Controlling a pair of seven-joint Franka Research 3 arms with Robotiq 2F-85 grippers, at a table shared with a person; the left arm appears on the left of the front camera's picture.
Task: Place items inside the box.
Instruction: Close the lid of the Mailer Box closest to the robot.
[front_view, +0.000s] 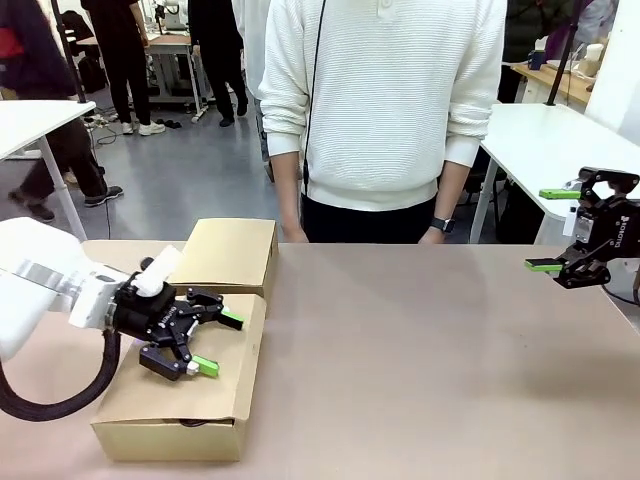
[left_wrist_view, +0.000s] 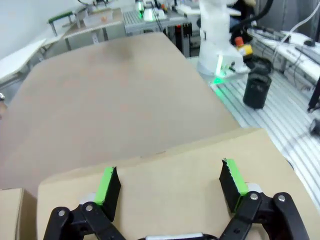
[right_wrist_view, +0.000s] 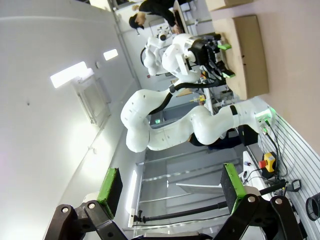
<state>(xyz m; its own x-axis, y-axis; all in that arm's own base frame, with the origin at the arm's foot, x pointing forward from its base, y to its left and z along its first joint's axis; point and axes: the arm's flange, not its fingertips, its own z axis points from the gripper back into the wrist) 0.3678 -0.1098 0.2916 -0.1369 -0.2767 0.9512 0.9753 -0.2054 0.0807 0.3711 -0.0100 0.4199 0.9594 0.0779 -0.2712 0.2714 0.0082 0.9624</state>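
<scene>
the wide, shallow brown cardboard box (front_view: 190, 385) sits at the near left of the brown table (front_view: 430, 340), its flap lid lying closed and flat, with something dark just showing at the gap along its front edge. the left gripper (front_view: 212, 341) hovers just over the lid with its green-padded fingers spread apart and nothing between them; the left wrist view shows the same open fingers (left_wrist_view: 111, 184) over plain cardboard (left_wrist_view: 175, 175). that pose looks like the arm is pressing or checking the lid. a smaller, narrower cardboard box (front_view: 230, 252) stands just behind it. the right gripper (front_view: 563, 225) hangs well apart at the far right, fingers open and empty, apparently parked out of the way. a person in a white ribbed sweater (front_view: 385, 100) stands at the far edge, hands low.
</scene>
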